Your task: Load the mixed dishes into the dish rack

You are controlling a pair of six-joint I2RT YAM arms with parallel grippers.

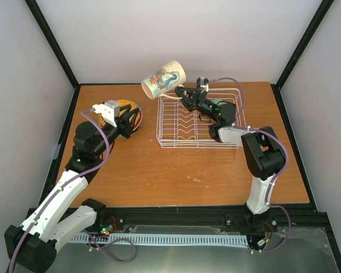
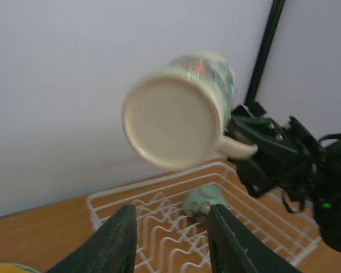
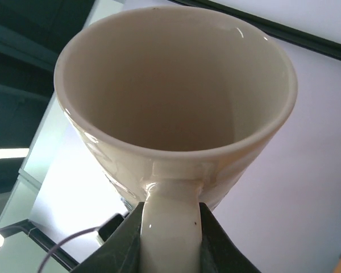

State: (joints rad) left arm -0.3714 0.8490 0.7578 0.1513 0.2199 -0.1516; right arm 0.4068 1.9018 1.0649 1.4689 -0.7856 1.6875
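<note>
My right gripper (image 1: 182, 92) is shut on the handle of the cream mug with the colourful picture (image 1: 163, 79) and holds it on its side in the air over the far left corner of the white wire dish rack (image 1: 176, 129). The right wrist view shows the mug's mouth (image 3: 176, 85) and my fingers (image 3: 170, 227) clamped on the handle. The left wrist view shows the mug's base (image 2: 170, 122), the rack (image 2: 159, 239) and a small teal bowl (image 2: 204, 200) inside it. My left gripper (image 1: 131, 120) (image 2: 171, 219) is open and empty over the orange-yellow scalloped plate (image 1: 127, 106). The other plates are hidden.
The rack stands at the back middle-right of the wooden table (image 1: 176, 170). Black frame posts and white walls close in the back and sides. My right arm (image 1: 221, 114) lies across the rack's right half.
</note>
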